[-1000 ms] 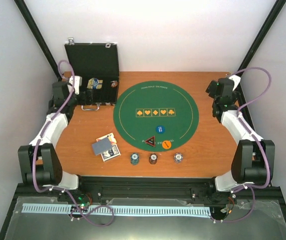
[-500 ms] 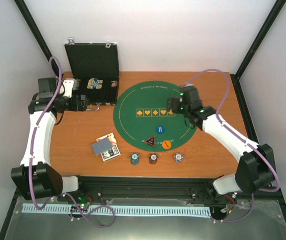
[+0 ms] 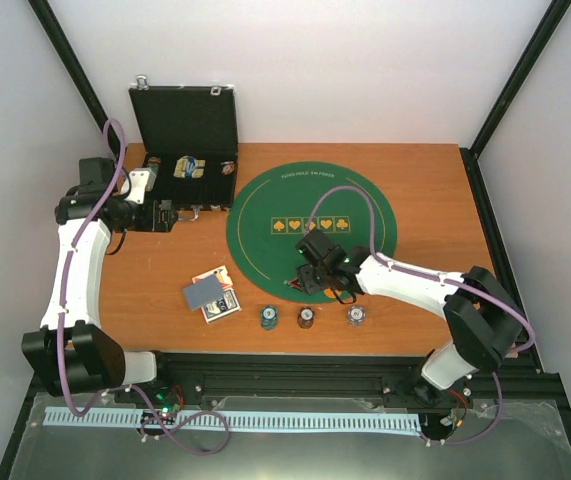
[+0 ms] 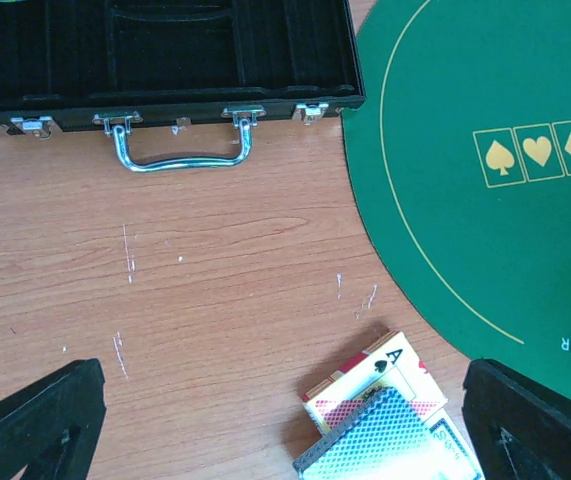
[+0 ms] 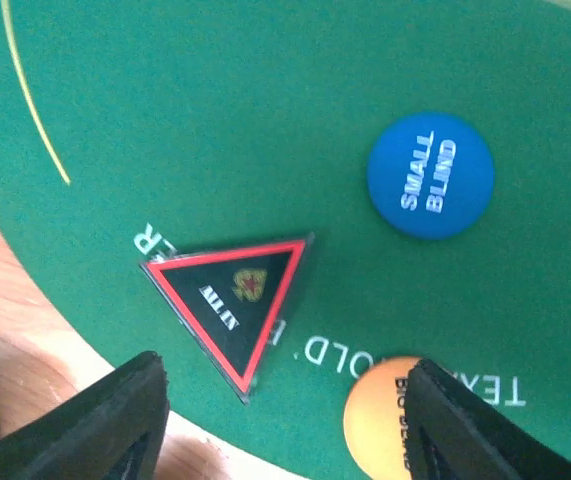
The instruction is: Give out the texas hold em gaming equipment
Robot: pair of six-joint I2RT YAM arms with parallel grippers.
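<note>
One triangular token [image 5: 233,305] lies partly between spread jaws of right gripper [image 5: 285,380], touching neither.

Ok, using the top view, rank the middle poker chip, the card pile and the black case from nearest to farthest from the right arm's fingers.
1. middle poker chip: just below the right fingers in that view, off the green mat.
2. card pile: to the left of the mat.
3. black case: open, at the far left corner.
</note>
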